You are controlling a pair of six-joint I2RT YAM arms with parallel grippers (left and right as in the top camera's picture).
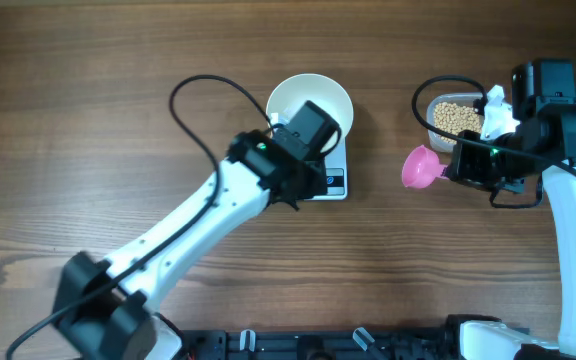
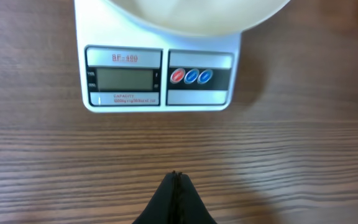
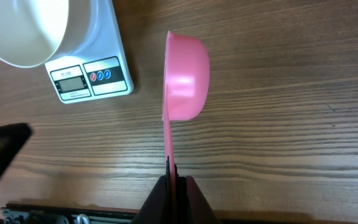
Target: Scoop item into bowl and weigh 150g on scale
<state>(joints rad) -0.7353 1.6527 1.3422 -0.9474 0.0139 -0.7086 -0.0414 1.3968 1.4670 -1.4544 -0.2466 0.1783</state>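
Brown wooden table with a clear grain fills all three views. Near its middle stands the scale, flat and white, and on it sits the white bowl, which is wider than the scale and hangs over its edges.

In the left wrist view the front panel of the scale can be read. Above the grey display there are small red letters, something like "SF-400", though the first letter is not sure. Under the display is the red word "CAPACITY", followed by a line too small to read. The display itself shows no digits. On the dark panel beside it are three round buttons, one red and two blue.

The left gripper hovers over bare wood just in front of the scale, its jaws pressed together with nothing between them.

The right gripper pinches the thin handle of a pink scoop, which it holds above the table, to the right of the scale. The beans lie in a clear tub near the right gripper, well apart from the bowl.
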